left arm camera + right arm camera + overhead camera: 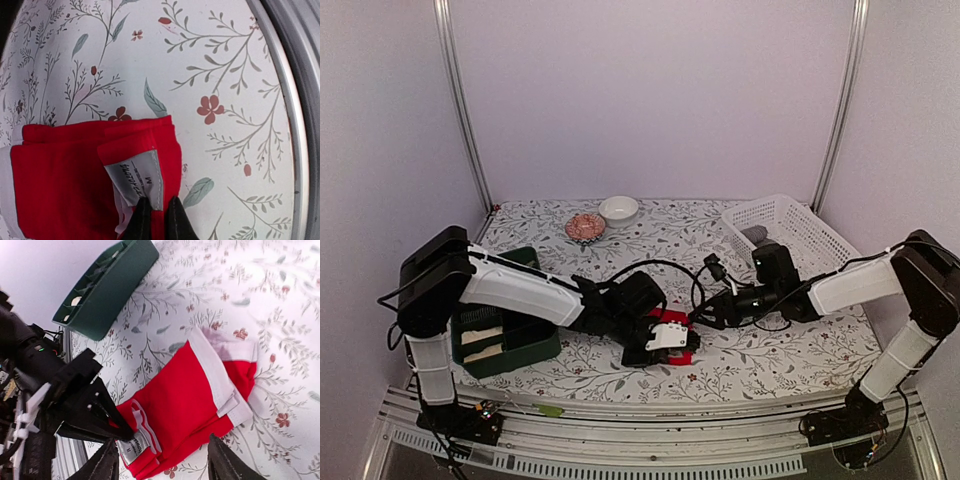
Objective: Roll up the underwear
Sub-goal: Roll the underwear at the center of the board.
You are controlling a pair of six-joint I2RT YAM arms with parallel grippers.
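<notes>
Rolling looks barely begun: left fingers (143, 221) pinch the red underwear (65, 175) beside its label (136, 181); right fingers (223, 464) stand wide, next needing a grip.

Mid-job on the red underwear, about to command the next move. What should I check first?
1. Left gripper shut on the red underwear beside its label: ok.
2. Right gripper open above the cloth: ok.
3. Grip catches every layer: cannot tell.
4. Garment rolled: not ok, it lies folded flat.
5. Green bin apart from the garment: ok.
</notes>
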